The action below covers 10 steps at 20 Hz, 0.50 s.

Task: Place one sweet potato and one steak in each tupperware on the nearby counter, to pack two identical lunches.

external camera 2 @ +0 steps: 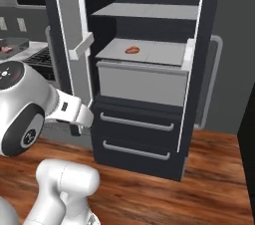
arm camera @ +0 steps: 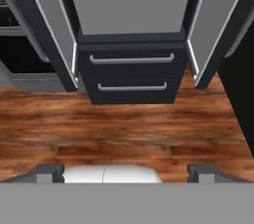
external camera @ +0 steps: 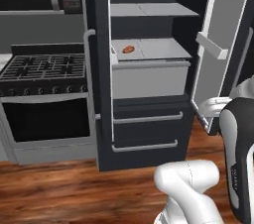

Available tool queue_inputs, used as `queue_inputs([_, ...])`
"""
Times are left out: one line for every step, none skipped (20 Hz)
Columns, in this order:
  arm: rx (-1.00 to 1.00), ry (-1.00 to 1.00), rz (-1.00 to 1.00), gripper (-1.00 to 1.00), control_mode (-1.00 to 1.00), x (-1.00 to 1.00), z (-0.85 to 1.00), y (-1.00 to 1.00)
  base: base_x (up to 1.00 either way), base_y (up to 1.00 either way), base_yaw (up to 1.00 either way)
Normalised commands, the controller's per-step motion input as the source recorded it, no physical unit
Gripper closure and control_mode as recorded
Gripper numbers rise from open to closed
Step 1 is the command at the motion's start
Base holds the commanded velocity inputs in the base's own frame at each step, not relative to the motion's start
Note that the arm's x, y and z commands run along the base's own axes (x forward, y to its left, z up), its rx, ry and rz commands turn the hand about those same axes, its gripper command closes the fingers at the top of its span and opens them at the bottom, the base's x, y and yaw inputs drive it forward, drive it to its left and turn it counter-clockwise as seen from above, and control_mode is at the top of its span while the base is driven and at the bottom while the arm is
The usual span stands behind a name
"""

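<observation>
A small orange-red oval lump, which looks like a sweet potato [external camera: 128, 49], lies on the grey middle shelf [external camera: 158, 49] of the open fridge; the right base view shows the sweet potato [external camera 2: 132, 50] too. My gripper [arm camera: 127, 172] is open and empty, its fingertips [arm camera: 49, 171] wide apart. It hangs low in front of the fridge, pointing at the wood floor and the two dark bottom drawers [arm camera: 131, 73]. At the far left edge of the right base view, a grey tupperware [external camera 2: 15, 44] with a reddish piece in it sits on the pale counter [external camera 2: 35, 46]. Whether that piece is a steak I cannot tell.
Both fridge doors stand open, one door [external camera: 218, 54] on the right and the other door [external camera 2: 74, 35] on the left, with shelf bins on them. A grey crisper drawer [external camera: 149, 77] sits under the shelf. A black stove and oven [external camera: 44, 94] stand left of the fridge.
</observation>
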Motion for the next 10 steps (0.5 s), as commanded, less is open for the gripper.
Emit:
queue_inputs([0.00,0.00,0.00,-1.00,1.00,0.00,0.00,0.00,0.07,-0.50,0.00])
queue_inputs([0.00,0.00,0.00,-1.00,1.00,0.00,0.00,0.00,0.14,-0.44,0.00])
queue_inputs([0.00,0.00,0.00,-1.00,1.00,0.00,0.00,0.00,0.21,-0.34,0.00])
queue_inputs([0.00,0.00,0.00,-1.00,1.00,0.00,0.00,0.00,0.34,-0.19,0.00])
queue_inputs([0.00,0.00,0.00,-1.00,1.00,0.00,0.00,0.00,0.49,0.00,0.00])
queue_inputs([0.00,0.00,0.00,-1.00,1.00,0.00,0.00,0.00,0.53,0.00,0.00])
queue_inputs([0.00,0.00,0.00,-1.00,1.00,0.00,0.00,0.00,0.58,0.00,0.00])
queue_inputs([0.00,0.00,0.00,-1.00,1.00,0.00,0.00,0.00,0.59,0.00,0.00])
queue_inputs([0.00,0.00,0.00,-1.00,1.00,0.00,0.00,0.00,0.58,0.00,0.00])
queue_inputs([0.00,0.00,0.00,-1.00,1.00,0.00,0.00,0.00,0.63,0.00,0.00])
